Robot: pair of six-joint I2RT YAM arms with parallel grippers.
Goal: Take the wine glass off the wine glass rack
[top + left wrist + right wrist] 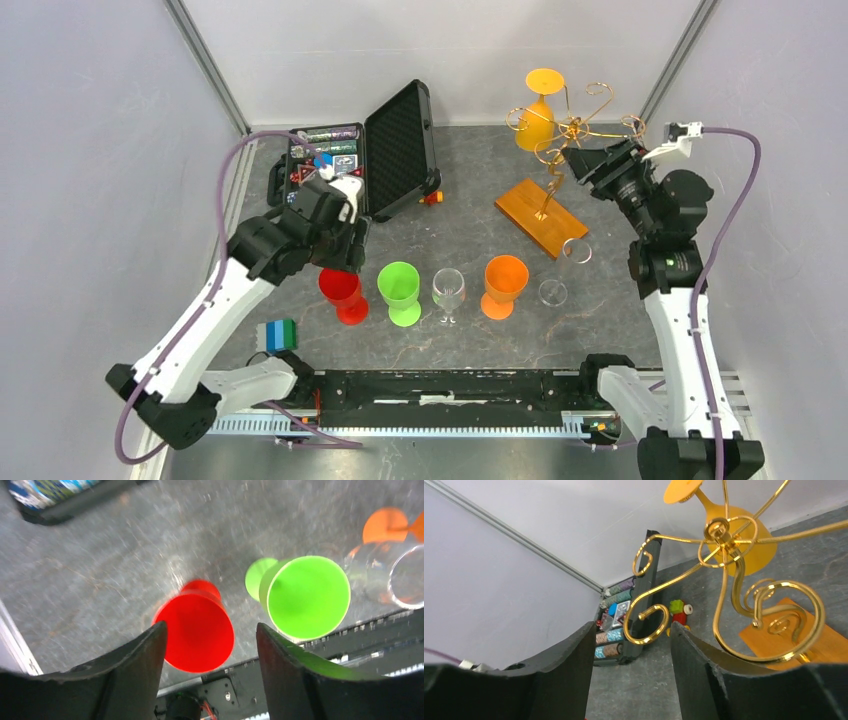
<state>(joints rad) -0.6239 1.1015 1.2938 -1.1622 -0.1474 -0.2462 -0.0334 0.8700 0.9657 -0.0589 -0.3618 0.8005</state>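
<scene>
The yellow-orange plastic wine glass (537,122) hangs upside down, foot uppermost, from the thin gold wire rack (573,130) near the far right corner of the grey mottled counter (470,200), on the side of the rack away from the arms. The right claw (633,627) sits close to the rack's near curls with its fingers apart and nothing gripped. Its wrist view shows a gold spiral tip between them, but I cannot tell whether that curl lies inside the gap or just beyond it.

The main danger, as I judge it, is snagging. To reach the glass the claw must pass the curled arms, and a finger hooking a spiral could drag or tip the rack, which has one slim stem on a flat orange-brown wooden base (540,218). Closing on wire instead of the glass would waste the grasp. Pulling the foot against the curl, not out through its open end, would jam it.

The left claw (210,627) is also spread, above the red plastic goblet (343,290) standing near the counter's front edge beside a lime-green plastic goblet (307,595). A careless sweep there could topple either.

The wire is glossy, round and probably springy. The glass looks opaque, smooth and light, with a flared bowl likely to slip. The counter has a scuffed, stone-like finish.
</scene>
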